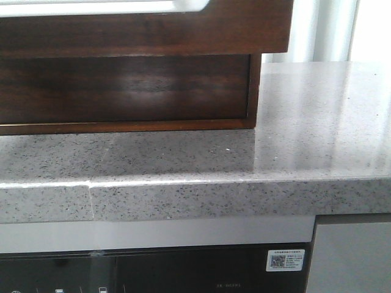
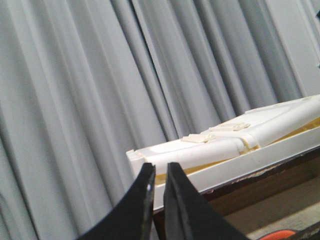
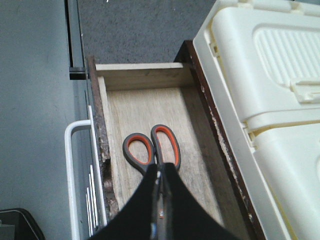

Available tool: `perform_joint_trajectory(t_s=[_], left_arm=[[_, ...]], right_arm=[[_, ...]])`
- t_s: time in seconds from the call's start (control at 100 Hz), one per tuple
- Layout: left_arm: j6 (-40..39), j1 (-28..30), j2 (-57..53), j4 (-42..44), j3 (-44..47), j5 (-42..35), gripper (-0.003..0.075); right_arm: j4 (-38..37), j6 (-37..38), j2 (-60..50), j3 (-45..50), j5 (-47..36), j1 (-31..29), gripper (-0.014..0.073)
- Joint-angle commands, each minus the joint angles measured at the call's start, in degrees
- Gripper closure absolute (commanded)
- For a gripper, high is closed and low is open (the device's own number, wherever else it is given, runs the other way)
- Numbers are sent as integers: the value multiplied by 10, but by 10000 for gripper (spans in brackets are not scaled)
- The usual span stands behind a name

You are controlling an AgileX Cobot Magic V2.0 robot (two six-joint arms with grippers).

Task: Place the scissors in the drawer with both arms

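Observation:
In the right wrist view my right gripper (image 3: 161, 167) is shut on the scissors (image 3: 150, 147), gripping them near the pivot. The grey handles with orange-lined loops stick out past the fingertips, over the pale wood floor of the open drawer (image 3: 145, 107). The blades are hidden between the fingers. In the front view the drawer's dark brown glossy front (image 1: 183, 33) juts out at the top, with white showing along its upper edge. My left gripper (image 2: 159, 167) is shut and empty, raised in front of a grey curtain. Neither gripper shows in the front view.
A cream plastic box (image 3: 265, 75) sits on the cabinet beside the drawer and also shows in the left wrist view (image 2: 235, 145). A white rail (image 3: 70, 165) runs along the drawer's other side. The speckled grey countertop (image 1: 305, 122) lies below the cabinet, above a dark appliance (image 1: 153, 271).

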Motion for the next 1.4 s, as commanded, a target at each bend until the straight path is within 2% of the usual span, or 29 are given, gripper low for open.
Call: perform_joint_trajectory(t_s=[0.0, 0.13, 0.35, 0.53, 0.7, 0.9, 1.119, 1.279, 1.389], left_arm=[[-5, -1, -11, -19, -19, 14, 717], [-5, -1, -40, -51, -19, 44, 717], [-5, -1, -72, -95, -19, 119, 717], [-5, -1, -73, -104, -19, 124, 717], [-5, -1, -73, -104, -19, 124, 717], [-5, -1, -73, -111, -3, 119, 717], [-5, -1, -73, -128, 40, 107, 717], [-5, 0, -73, -139, 68, 98, 717], [-5, -1, -73, -139, 89, 97, 717]], right_arm=[[14, 15, -50, 14, -59, -3, 690], [6, 27, -114, 93, -109, -3, 689], [-26, 34, -258, 295, -280, -3, 689], [-25, 37, -410, 497, -438, -3, 689], [-25, 38, -568, 668, -533, -3, 689], [-25, 72, -732, 806, -545, -3, 689], [-25, 78, -880, 900, -530, -3, 690], [-26, 78, -876, 921, -451, -12, 690], [-25, 78, -879, 946, -453, -21, 690]])
